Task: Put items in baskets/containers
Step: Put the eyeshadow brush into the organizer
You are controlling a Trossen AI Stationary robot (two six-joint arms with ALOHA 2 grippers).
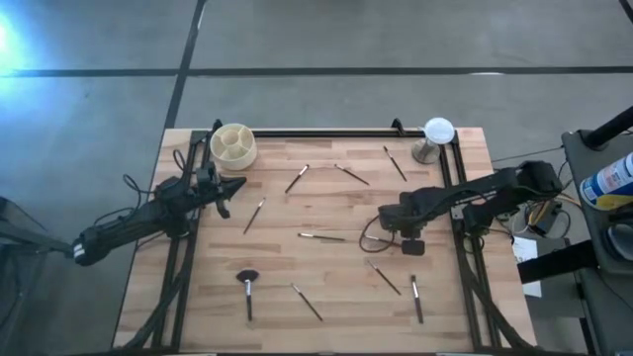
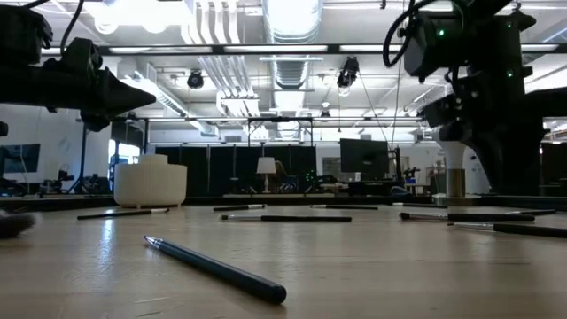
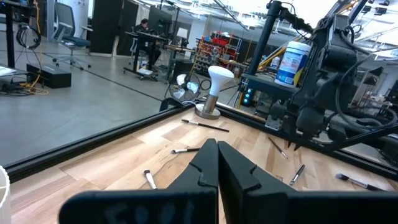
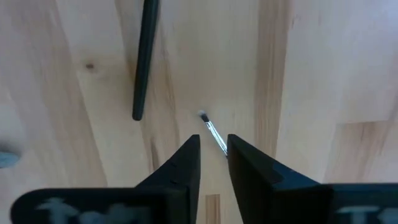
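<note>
Several thin makeup brushes lie flat and scattered on the wooden table, among them a pale one (image 1: pixel 321 236), a dark one (image 1: pixel 381 278) and a fluffy-headed one (image 1: pixel 247 287). The round cream cup (image 1: pixel 233 145) with inner dividers stands at the far left corner. My left gripper (image 1: pixel 229 188) hovers shut just near of the cup, with nothing in it (image 3: pixel 217 155). My right gripper (image 1: pixel 391 220) points down over the table's right half. A thin brush (image 4: pixel 213 134) lies on the table below its nearly shut fingers. A dark brush handle (image 4: pixel 144 59) lies on the wood beyond. My right gripper hovers above a thin silver-necked brush seen between its two fingers, which come from above and point down. The brush's small tip (image 4: pixel 203 116) shows past the fingertips on the table; the rest is hidden under the fingers.
A white dome on a metal stand (image 1: pixel 436 136) stands at the far right corner. A black frame rail (image 1: pixel 326 133) runs along the far edge and down both sides. A cable loop (image 1: pixel 370 237) hangs by the right gripper. A brush lies in the table's middle.
</note>
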